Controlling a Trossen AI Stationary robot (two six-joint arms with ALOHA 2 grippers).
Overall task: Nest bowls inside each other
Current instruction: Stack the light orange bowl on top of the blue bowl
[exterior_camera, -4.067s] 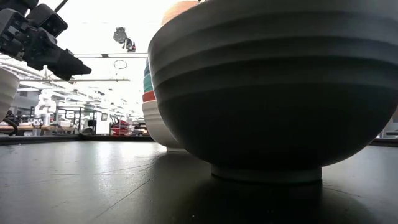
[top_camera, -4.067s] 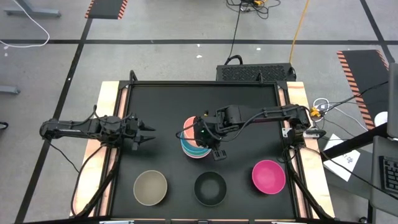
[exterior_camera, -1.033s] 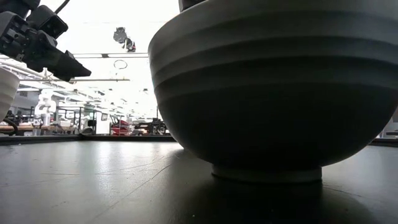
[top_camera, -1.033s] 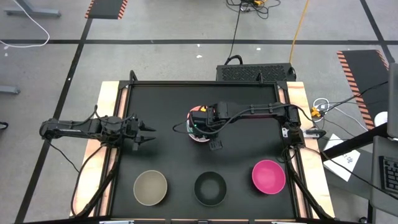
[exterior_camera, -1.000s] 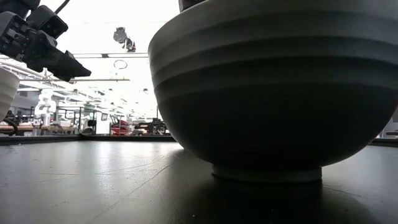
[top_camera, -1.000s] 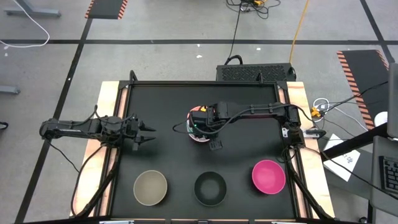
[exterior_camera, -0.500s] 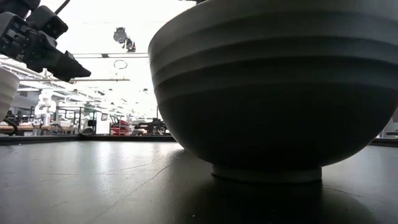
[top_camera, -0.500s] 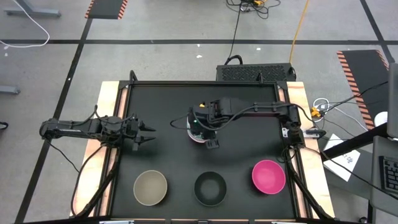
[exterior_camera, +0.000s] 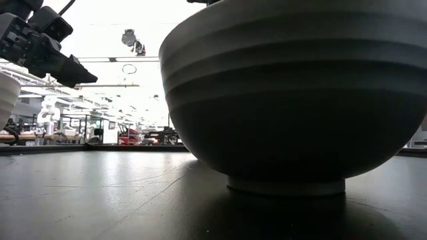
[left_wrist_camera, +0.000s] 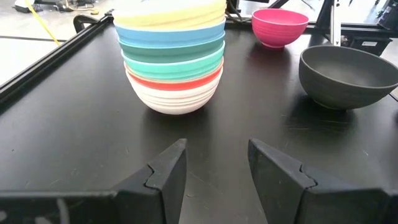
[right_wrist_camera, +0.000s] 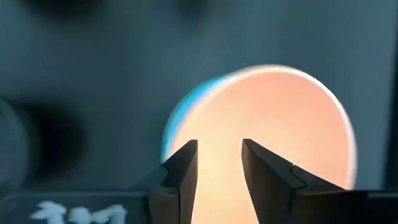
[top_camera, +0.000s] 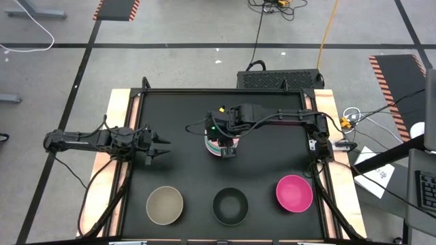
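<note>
A stack of nested bowls (top_camera: 213, 145) stands on its white bottom bowl near the table's middle. The left wrist view (left_wrist_camera: 174, 56) shows white, red-pink, turquoise, green, blue and a pale yellow one on top (right_wrist_camera: 280, 124). My right gripper (right_wrist_camera: 217, 155) is open, pointing down over the top bowl (top_camera: 225, 148). A tan bowl (top_camera: 165, 205), a black bowl (top_camera: 229, 205) and a magenta bowl (top_camera: 294, 192) stand in a row near the front edge. My left gripper (top_camera: 162, 146) is open left of the stack (left_wrist_camera: 217, 155).
The black bowl fills most of the low view (exterior_camera: 293, 100) and hides the stack there. Bare black table lies between the stack and the front row. The left arm reaches in level from the table's left edge (exterior_camera: 40, 47).
My right gripper has gone a little toward the table's far edge and upward above the stack, still pointing down. The stack has moved a little to the right; the three single bowls have stayed where they were.
</note>
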